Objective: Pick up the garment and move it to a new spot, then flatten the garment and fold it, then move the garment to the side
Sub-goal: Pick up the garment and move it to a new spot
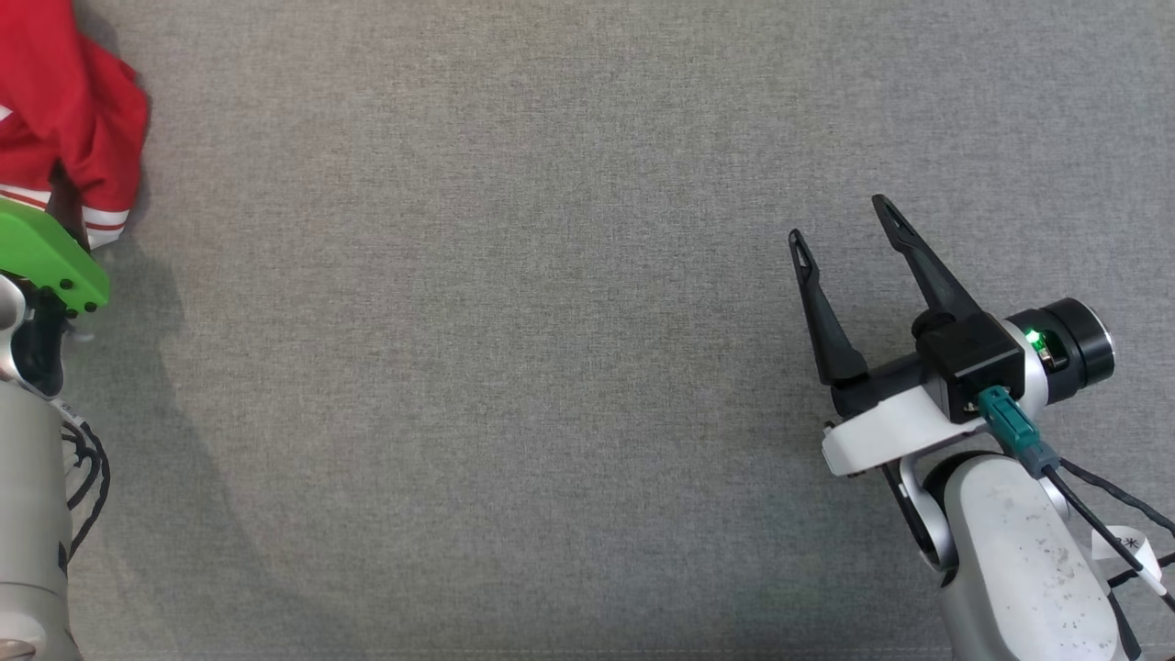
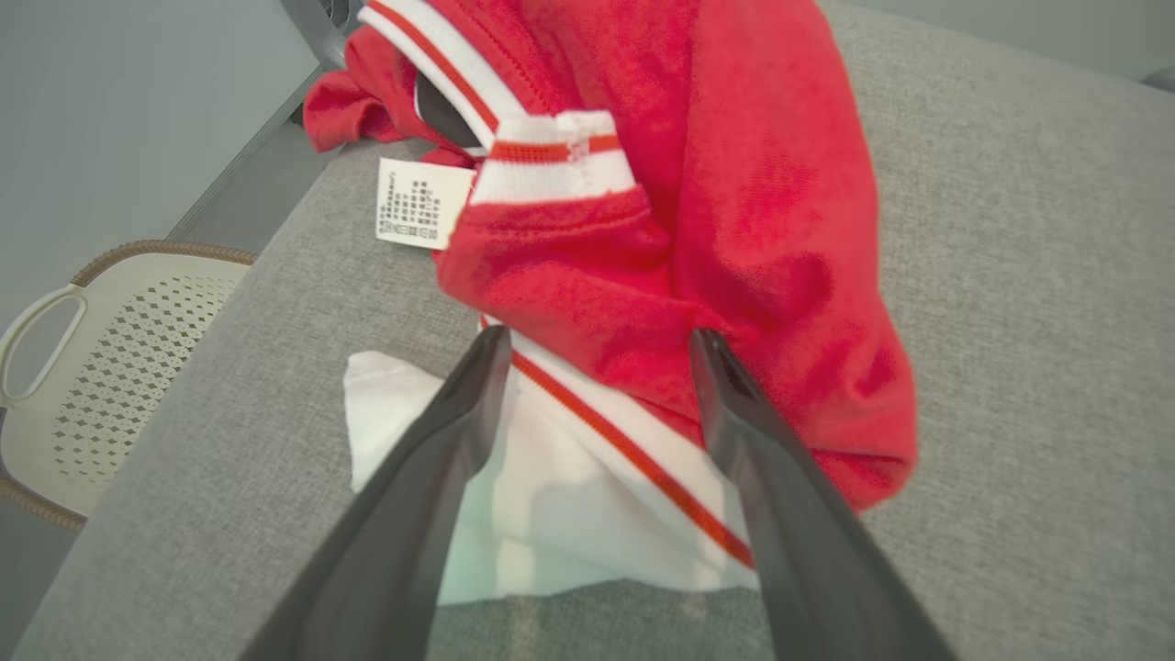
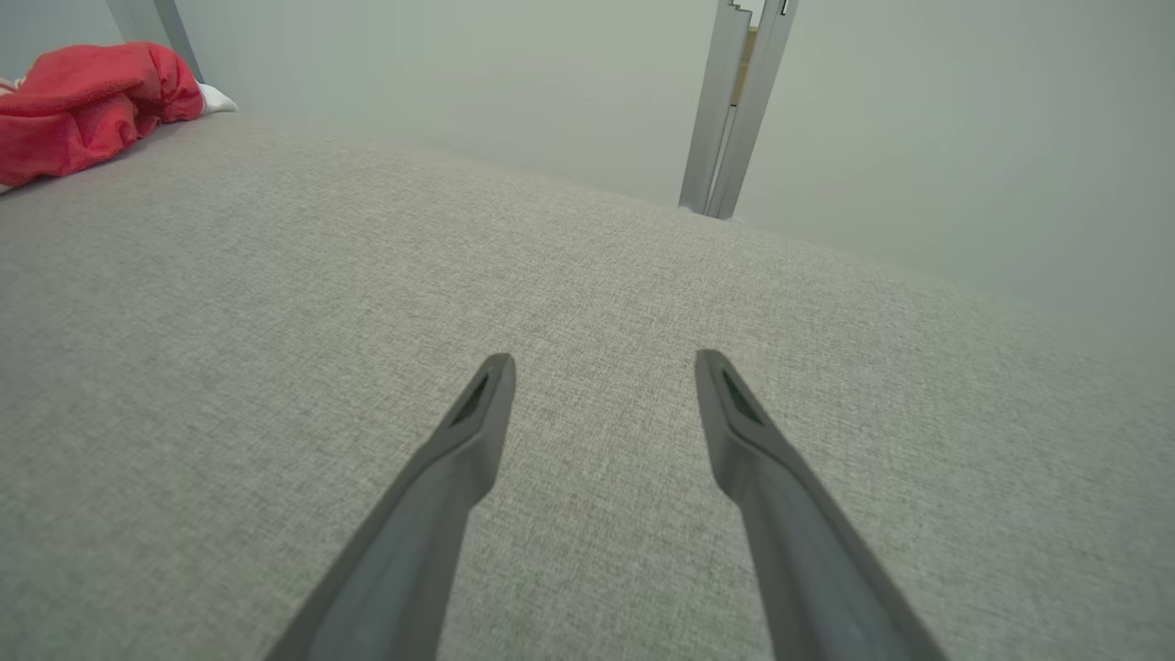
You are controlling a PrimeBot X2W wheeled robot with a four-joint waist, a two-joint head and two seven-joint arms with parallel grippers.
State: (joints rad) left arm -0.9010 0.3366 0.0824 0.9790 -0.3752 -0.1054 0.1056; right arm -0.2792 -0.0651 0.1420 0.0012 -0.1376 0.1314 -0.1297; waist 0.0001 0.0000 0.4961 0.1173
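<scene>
garment [image 2: 716,211]: a red top with white, red-striped trim, crumpled in a heap at the far left of the grey surface and close to its edge. In the head view it sits in the top left corner [image 1: 64,110].
left gripper [image 2: 598,338]: spread wide with nothing clamped. Its two dark fingers point into the near side of the heap, one over the white hem and one at the red fold. I cannot tell from this angle whether the tips touch the fabric.
green bracket [image 1: 46,257]: on the left wrist, just below the garment in the head view, covering part of the striped cuff.
right gripper [image 1: 839,218]: jaws wide apart and empty, over bare fabric on the right side, well apart from the garment. In its own wrist view [image 3: 603,358] the fingers frame only grey weave.
grey surface [image 1: 551,367]: woven cloth, flat and unwrinkled between the two arms.
care label [image 2: 422,202]: white with small print, hanging off the garment's far left side.
basket [image 2: 110,349]: cream, perforated, with a handle hole and a brown woven rim, beyond the surface's left edge. It may be a chair back.
metal post [image 3: 734,110]: grey and upright, against the pale wall past the far edge.
</scene>
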